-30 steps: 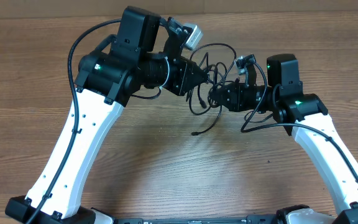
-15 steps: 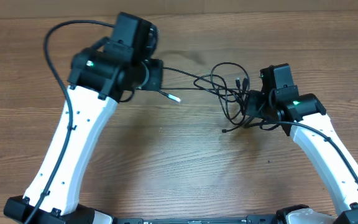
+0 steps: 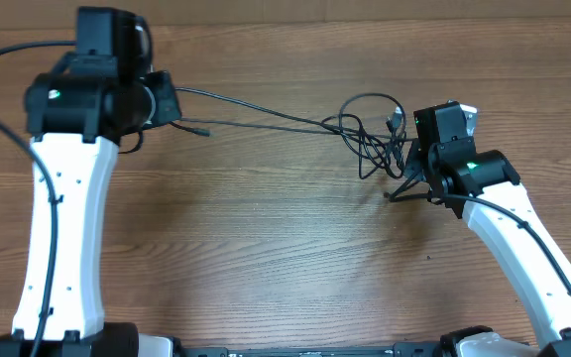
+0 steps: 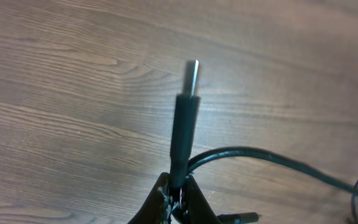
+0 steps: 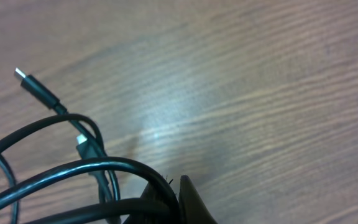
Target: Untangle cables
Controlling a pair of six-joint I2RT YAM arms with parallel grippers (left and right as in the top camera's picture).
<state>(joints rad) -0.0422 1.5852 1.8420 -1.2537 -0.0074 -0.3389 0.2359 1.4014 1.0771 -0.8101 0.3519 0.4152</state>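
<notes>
Black fingers of the left gripper (image 4: 174,194) were closed on one silver-tipped plug (image 4: 188,106), and the right gripper (image 5: 166,199) was clamped on the cables (image 5: 92,163). From the left gripper two strands were stretched above the wooden table (image 3: 266,258) to one knot of loops beside the right gripper, where two small plugs (image 5: 36,87) were seen hanging free.

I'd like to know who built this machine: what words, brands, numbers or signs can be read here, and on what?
None can be read in any view.
The arms, cables, plug and table carry no writing; the green dots on the arms are lights.
</notes>
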